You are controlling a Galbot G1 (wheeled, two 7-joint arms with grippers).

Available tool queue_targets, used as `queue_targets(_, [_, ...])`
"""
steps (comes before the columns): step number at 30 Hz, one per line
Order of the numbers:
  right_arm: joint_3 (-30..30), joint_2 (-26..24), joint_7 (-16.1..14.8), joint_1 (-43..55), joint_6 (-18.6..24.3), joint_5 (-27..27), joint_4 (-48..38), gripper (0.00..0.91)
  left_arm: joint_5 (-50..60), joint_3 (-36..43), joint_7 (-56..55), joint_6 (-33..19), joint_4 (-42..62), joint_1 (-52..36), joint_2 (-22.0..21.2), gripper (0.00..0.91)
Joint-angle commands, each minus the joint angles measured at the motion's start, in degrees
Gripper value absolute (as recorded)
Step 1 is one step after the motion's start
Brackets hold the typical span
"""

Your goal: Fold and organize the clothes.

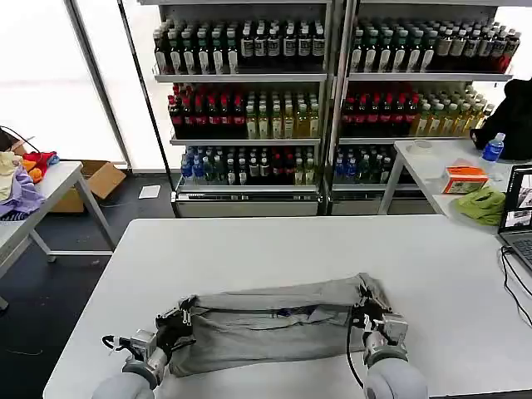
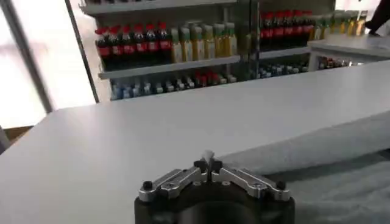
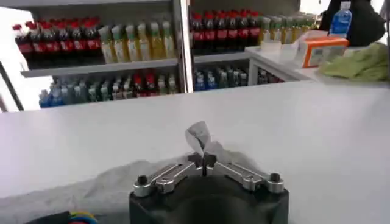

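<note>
The grey T-shirt [image 1: 270, 322] lies folded into a long band across the near part of the white table [image 1: 274, 245]. My left gripper [image 1: 181, 316] is shut on the band's left end, a pinch of grey cloth [image 2: 208, 156] sticking up between its fingertips. My right gripper [image 1: 366, 309] is shut on the right end, where a small flap of fabric [image 3: 198, 136] stands above the closed tips. In the left wrist view the shirt [image 2: 317, 152] stretches away over the table. The right wrist view shows the shirt [image 3: 91, 185] spread beside the gripper [image 3: 203, 161].
Drink shelves [image 1: 324, 91] stand behind the table. A side table [image 1: 440, 166] at the right holds a lime-green cloth [image 1: 483, 204], an orange box [image 1: 464, 179] and a bottle [image 1: 493, 148]. A laptop [image 1: 519, 208] sits at the right edge. Coloured garments [image 1: 21, 179] lie on a left table.
</note>
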Motion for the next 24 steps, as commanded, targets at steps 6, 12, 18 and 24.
queue_targets(6, [0.7,-0.2,-0.2,-4.0,0.8,-1.0,0.1,0.0,2.4,-1.2,0.0,-0.3,-4.6,5.1,-0.3,0.0])
queue_targets(12, [0.2,-0.5,-0.7,-3.7,1.3,-2.1,-2.1,0.0,3.5,-1.1,0.2,-0.5,-3.3,4.8,-1.0,0.01])
queue_targets(18, [0.1,0.0,-1.4,-3.2,1.9,-3.9,-4.8,0.02,3.9,-0.6,0.7,-0.5,-3.3,5.0,-1.6,0.907])
queue_targets(24, [0.4,0.1,-1.6,-4.2,2.1,-4.6,-4.0,0.907,5.1,-0.6,0.6,-0.2,-5.2,5.5,-1.8,0.907])
